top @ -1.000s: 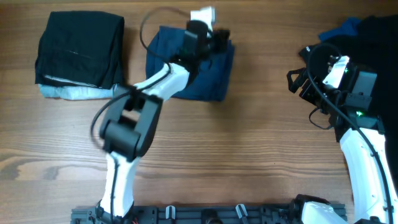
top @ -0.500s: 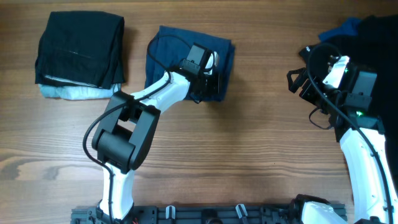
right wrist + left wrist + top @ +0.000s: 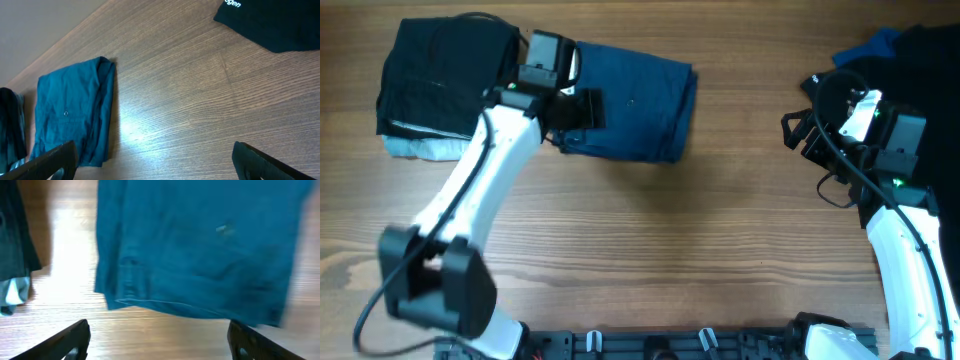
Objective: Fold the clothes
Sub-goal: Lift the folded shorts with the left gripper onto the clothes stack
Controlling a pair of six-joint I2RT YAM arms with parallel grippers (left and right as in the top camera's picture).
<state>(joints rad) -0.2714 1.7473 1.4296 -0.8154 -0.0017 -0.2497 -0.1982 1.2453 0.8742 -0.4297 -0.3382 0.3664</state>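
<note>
- Navy shorts (image 3: 632,98) lie folded into a neat rectangle on the wooden table (image 3: 720,240), toward its far edge. One long fold runs down their right side. I take them as my mark.
- The left gripper (image 3: 572,110) hangs over the shorts' left edge. The arm reaches in from the near-left of them.
- In the left wrist view its fingertips (image 3: 70,337) stand wide apart. Only bare wood and the cloth's near hem lie between them. Nothing is pinched.
- I cannot tell from the overhead view whether the left gripper touches the cloth or sits just above it.
- Just left of the shorts is a folded black garment (image 3: 445,80). It lies on top of a light blue one (image 3: 420,148), which peeks out at the near edge. A narrow strip of wood separates this stack from the shorts.
- The right gripper (image 3: 798,130) is well to the right of the shorts, with open table between.
- Its fingertips (image 3: 52,160) are spread wide in the right wrist view and nothing is between them.
- Farther right than that gripper, at the table's far corner, is a loose black heap (image 3: 920,60) with small white lettering on one piece.
- A bit of royal blue cloth (image 3: 880,42) shows at the heap's edge on the side facing the shorts.
</note>
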